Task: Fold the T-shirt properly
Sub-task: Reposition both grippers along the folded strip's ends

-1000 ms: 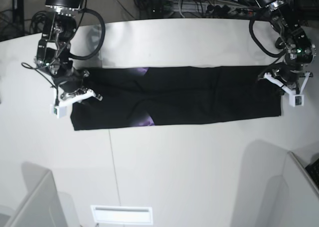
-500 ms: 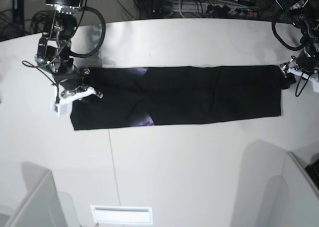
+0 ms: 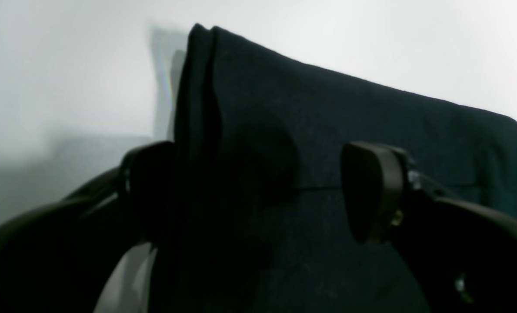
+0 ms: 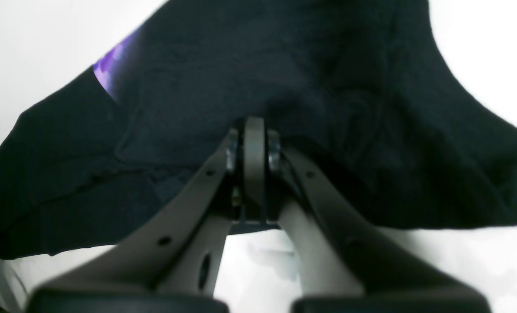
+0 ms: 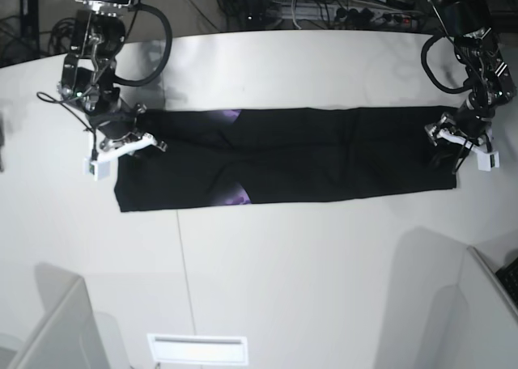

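The black T-shirt [image 5: 324, 163] lies folded into a long strip across the white table [image 5: 324, 288], with bits of purple print [image 5: 237, 197] showing. My right gripper [image 5: 144, 141] is at the strip's left end. In the right wrist view it [image 4: 254, 130] is shut, and the T-shirt [image 4: 284, 65] bunches at its tips. My left gripper [image 5: 447, 148] hovers at the right end. In the left wrist view it [image 3: 258, 191] stands open, one finger on each side of the T-shirt's [image 3: 328, 130] folded edge.
Cables and equipment [image 5: 340, 13] crowd the table's far edge. Grey panels stand at the near left [image 5: 57, 328] and near right [image 5: 486, 304]. A white slotted plate [image 5: 197, 349] sits at the front edge.
My left gripper opened, swung off to the right of the shirt, then came back over its right end with jaws wide. My right gripper shifted slightly toward the far side, still shut.
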{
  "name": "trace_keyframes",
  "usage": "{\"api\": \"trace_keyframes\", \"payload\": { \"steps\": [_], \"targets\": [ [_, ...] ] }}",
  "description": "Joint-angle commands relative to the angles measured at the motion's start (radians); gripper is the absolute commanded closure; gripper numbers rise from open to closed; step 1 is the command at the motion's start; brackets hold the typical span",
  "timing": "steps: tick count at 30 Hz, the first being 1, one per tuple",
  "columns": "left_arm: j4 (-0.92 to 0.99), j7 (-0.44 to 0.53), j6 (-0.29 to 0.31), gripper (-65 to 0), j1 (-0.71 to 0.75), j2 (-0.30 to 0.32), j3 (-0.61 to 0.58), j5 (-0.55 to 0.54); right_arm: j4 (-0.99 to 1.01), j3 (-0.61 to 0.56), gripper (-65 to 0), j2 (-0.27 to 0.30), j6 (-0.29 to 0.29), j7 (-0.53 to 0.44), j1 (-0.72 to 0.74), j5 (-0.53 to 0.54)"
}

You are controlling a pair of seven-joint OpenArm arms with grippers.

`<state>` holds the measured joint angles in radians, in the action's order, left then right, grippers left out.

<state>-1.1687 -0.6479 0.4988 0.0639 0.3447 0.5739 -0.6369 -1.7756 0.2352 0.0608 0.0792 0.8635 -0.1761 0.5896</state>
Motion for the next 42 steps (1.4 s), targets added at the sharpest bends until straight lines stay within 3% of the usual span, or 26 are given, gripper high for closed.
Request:
{"api": "trace_keyframes", "payload": {
  "steps": [1, 3, 4, 6, 10, 17, 24, 27, 35, 40, 42],
  "targets": [
    [0.022, -0.077, -0.022, -55.3, 0.007, 0.003, -0.007, 0.036, -0.023, 0.0, 0.0, 0.006, -0.005, -0.016, 0.008, 0.008],
    [0.04, -0.077, -0.019, -53.2, 0.007, 0.003, -0.007, 0.036, -0.027, 0.0, 0.0, 0.006, -0.005, -0.016, 0.003, 0.008],
    [0.051, -0.077, -0.018, -48.7, 0.007, 0.003, -0.007, 0.036, -0.028, 0.0, 0.0, 0.004, -0.005, -0.016, 0.002, 0.008],
    [0.069, -0.076, -0.018, -34.9, 0.007, 0.003, -0.007, 0.036, -0.028, 0.0, 0.0, 0.004, -0.005, -0.019, 0.0, 0.01],
    [0.089, -0.074, -0.022, 0.0, 0.006, 0.003, -0.004, 0.036, -0.028, 0.0, 0.0, 0.004, -0.005, -0.02, 0.0, 0.01],
    [0.132, -0.074, -0.022, 0.0, -0.034, 0.084, -0.002, 0.036, -0.028, 0.0, 0.0, 0.004, -0.009, -0.022, -0.021, 0.01],
    [0.055, -0.074, -0.022, 0.0, -0.031, 0.156, -0.001, 0.036, -0.03, 0.01, 0.0, 0.003, -0.218, -0.023, -0.043, 0.01],
    [0.009, -0.074, -0.022, 0.0, -0.022, 0.176, -0.001, 0.036, -0.034, 0.013, 0.0, -0.017, -0.258, -0.023, -0.049, 0.011],
    [-0.192, -0.077, -0.024, 0.0, 0.08, 0.164, 0.05, 0.036, -0.03, 0.013, 0.0, -0.022, -0.258, -0.025, -0.055, 0.008],
    [-0.359, -0.082, -0.025, 0.0, 0.146, 0.104, 0.062, 0.036, -0.03, 0.029, 0.0, -0.017, -0.256, -0.025, -0.05, 0.008],
    [-0.429, -0.082, -0.061, 0.0, 0.172, 0.081, 0.056, 0.036, -0.033, 0.065, 0.0, -0.023, -0.258, -0.025, -0.049, 0.008]
  ]
}}
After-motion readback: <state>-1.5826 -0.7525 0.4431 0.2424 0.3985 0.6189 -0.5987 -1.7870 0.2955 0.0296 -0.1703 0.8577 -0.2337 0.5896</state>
